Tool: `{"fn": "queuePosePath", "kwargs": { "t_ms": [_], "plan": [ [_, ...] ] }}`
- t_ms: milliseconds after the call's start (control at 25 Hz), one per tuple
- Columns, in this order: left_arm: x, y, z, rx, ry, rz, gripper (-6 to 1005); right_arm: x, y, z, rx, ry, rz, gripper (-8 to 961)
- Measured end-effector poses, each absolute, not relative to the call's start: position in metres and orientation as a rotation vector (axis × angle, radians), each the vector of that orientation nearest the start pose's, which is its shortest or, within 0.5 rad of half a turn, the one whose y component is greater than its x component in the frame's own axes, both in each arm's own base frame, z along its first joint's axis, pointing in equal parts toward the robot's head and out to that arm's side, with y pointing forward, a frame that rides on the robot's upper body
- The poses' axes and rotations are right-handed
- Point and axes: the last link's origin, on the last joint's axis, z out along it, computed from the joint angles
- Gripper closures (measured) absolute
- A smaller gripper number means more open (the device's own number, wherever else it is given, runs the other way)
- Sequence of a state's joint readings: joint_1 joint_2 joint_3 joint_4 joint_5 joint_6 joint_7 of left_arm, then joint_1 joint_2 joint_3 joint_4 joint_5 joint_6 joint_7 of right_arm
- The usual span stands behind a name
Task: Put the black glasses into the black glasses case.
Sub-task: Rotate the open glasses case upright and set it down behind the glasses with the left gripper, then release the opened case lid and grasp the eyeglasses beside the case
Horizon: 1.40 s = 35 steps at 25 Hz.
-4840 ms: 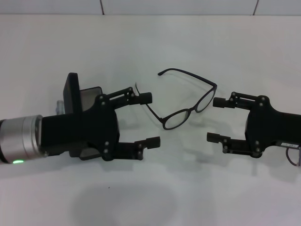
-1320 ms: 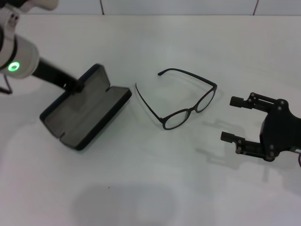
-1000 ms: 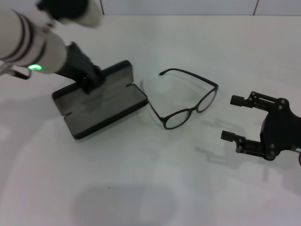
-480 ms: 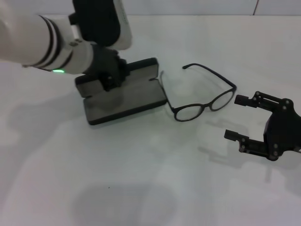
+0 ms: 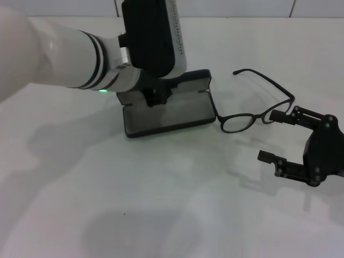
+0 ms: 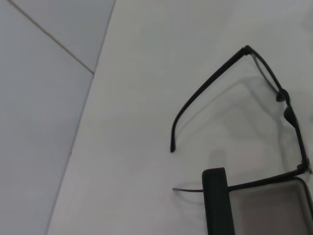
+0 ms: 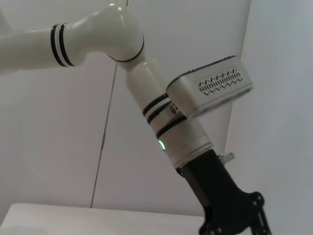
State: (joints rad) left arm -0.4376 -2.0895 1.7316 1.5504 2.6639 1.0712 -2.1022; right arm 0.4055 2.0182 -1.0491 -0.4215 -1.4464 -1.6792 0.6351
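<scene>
White table (image 5: 177, 215) bare apart from the task's things, tiled wall (image 5: 231, 7) along its far edge; bulky white left arm (image 5: 64, 59) reaches in from 9 o'clock and covers much of the case's far side in the head view; left gripper (image 5: 153, 95) down on the black glasses case (image 5: 166, 110) at its far lid edge, fingers hidden under the wrist housing, cannot tell whether spread or closed; case lies open at centre, grey lining up, tray holds nothing but the gripper's tip; black glasses (image 5: 252, 105) sit on the table at 3 o'clock of the case, outside it, temples unfolded, near temple end touching or just beside the case's right corner; left wrist view shows that temple running along the case rim (image 6: 215, 200), the other temple (image 6: 205, 98) free on the table; right gripper (image 5: 279, 137) at 4 o'clock of the glasses, fingers partly open, holding nothing, upper fingertip by the right lens as seen in the head view, height and contact not discernible; right wrist view takes in only the left arm (image 7: 161, 122) against the wall.
</scene>
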Motion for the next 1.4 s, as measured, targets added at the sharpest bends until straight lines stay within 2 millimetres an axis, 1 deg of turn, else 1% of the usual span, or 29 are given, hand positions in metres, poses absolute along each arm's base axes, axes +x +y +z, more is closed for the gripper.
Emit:
{"fn": "queuePosePath", "kwargs": {
  "t_ms": [160,400,600,720,840,920,960,1000,1040,1120,1160,1200,1240,1320,1400],
  "plan": [
    [-0.137,0.358,-0.037,-2.535,0.188,0.380,769,0.263,0.278,-0.012,-2.572,-0.123,1.007,343],
    [-0.137,0.352,-0.042,-2.601,0.168,0.420,760,0.263,0.278,-0.013,-2.574,-0.120,1.008,348],
    [-0.127,0.352,-0.043,-2.612,0.212,0.441,753,0.263,0.278,-0.014,-2.579,-0.121,1.008,352],
    [-0.124,0.352,-0.043,-2.616,0.233,0.452,688,0.262,0.278,-0.014,-2.580,-0.121,1.005,354],
    [-0.122,0.352,-0.043,-2.626,0.225,0.426,623,0.262,0.280,-0.014,-2.567,-0.115,1.009,357],
    [-0.113,0.347,-0.044,-2.668,0.193,0.301,579,0.260,0.283,-0.010,-2.518,-0.091,1.039,358],
    [-0.106,0.341,-0.041,-2.719,0.170,0.119,558,0.259,0.285,-0.009,-2.498,-0.080,1.052,359],
    [-0.105,0.339,-0.039,-2.735,0.164,0.038,536,0.257,0.288,-0.006,-2.459,-0.063,1.077,360],
    [-0.103,0.335,-0.035,-2.750,0.154,-0.104,536,0.256,0.292,-0.004,-2.426,-0.050,1.093,361],
    [-0.106,0.330,-0.026,-2.749,0.105,-0.371,536,0.253,0.301,0.001,-2.374,-0.029,1.105,362],
    [-0.112,0.329,-0.019,-2.725,0.042,-0.549,535,0.251,0.308,0.004,-2.347,-0.012,1.102,363],
    [-0.116,0.328,-0.012,-2.691,-0.005,-0.681,535,0.250,0.318,0.009,-2.319,0.016,1.088,364],
    [-0.125,0.329,-0.007,-2.659,-0.074,-0.786,535,0.248,0.327,0.013,-2.311,0.040,1.060,364],
    [-0.148,0.330,0.002,-2.570,-0.227,-0.984,535,0.244,0.344,0.023,-2.323,0.074,0.999,366],
    [-0.175,0.329,0.007,-2.474,-0.370,-1.143,535,0.231,0.364,0.035,-2.393,0.104,0.889,368]
  ]
}}
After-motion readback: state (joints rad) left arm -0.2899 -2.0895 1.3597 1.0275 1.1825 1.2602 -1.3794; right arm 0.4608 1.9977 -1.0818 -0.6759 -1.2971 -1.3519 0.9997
